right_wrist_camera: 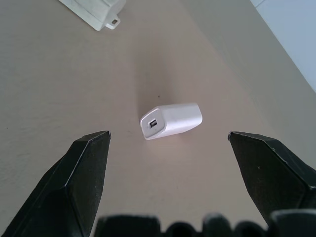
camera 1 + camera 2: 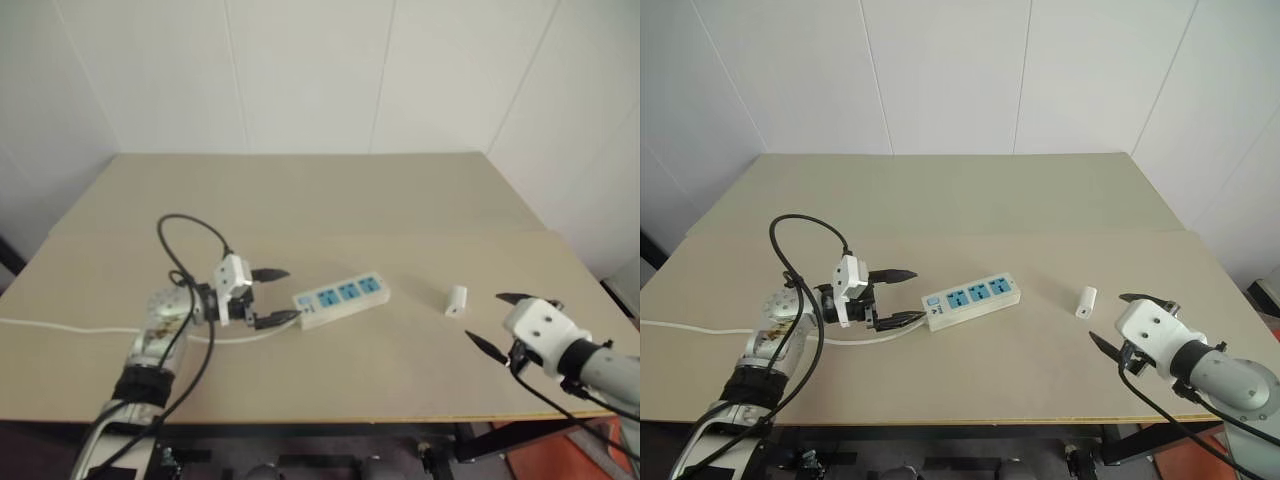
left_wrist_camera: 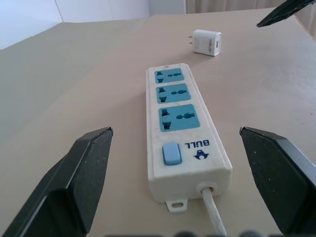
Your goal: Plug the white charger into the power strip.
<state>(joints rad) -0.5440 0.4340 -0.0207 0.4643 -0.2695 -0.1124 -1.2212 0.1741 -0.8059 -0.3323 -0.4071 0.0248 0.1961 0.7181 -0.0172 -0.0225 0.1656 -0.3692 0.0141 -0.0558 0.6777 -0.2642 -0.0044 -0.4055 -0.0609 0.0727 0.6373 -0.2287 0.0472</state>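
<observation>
White charger is lying flat on the table, well apart from the power strip — not yet picked. Right gripper is hovering spread-wide before it; left gripper is gaping empty at the strip's cord end. Next: close on charger, prongs toward a socket.

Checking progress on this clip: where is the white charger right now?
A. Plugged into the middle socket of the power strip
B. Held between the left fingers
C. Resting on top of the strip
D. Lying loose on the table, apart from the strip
D: the white charger lies on the table, clear of the power strip, with nothing gripping it.
</observation>
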